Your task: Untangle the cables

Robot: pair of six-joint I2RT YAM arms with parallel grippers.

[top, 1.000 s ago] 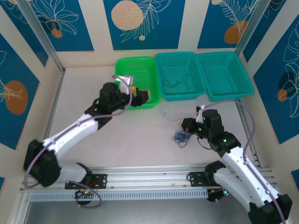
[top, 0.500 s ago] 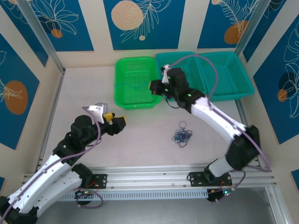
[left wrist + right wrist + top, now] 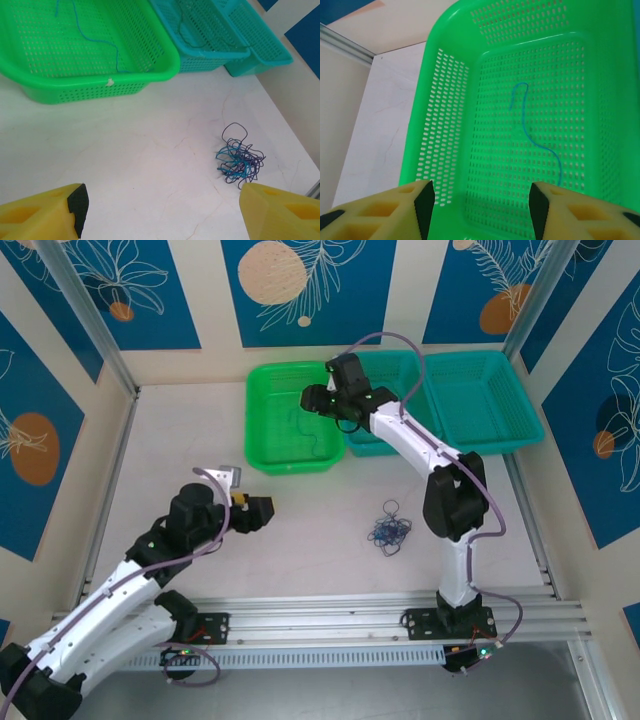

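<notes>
Nearest, along 6 o'clock, the aluminium rail (image 3: 320, 612) carries both arm bases; just beyond it, at 8 o'clock, the left gripper (image 3: 262, 510) has drawn back from the green basket (image 3: 262, 455) and hovers well above the table (image 3: 180, 430), its yellow fingers (image 3: 42, 212) spread wide with nothing between them; at 4 o'clock the tangle of cables (image 3: 389, 528) lies on the bare top, dark blue, teal and purplish strands knotted in one small clump, touched by neither arm.

Farther out, at 11 o'clock, the right gripper (image 3: 312, 400) has left that clump, swung across and now hangs above the green basket; its jaws, clamped a moment ago, have parted and grip nothing; a single teal strand (image 3: 535, 140) lies loose on the basket floor, probably freed from the clump, though whether it was just dropped I cannot tell.

So one wire looks sorted and the bulk remains; the next pull likely starts at the clump again.

At 12 and 2 o'clock sit two teal baskets (image 3: 485, 400), the middle one holding a dark wire (image 3: 187, 30).

The tabletop is pale with faint marble veins; cream walls enclose it, hung with blue leaf-patterned panels (image 3: 290, 290).
</notes>
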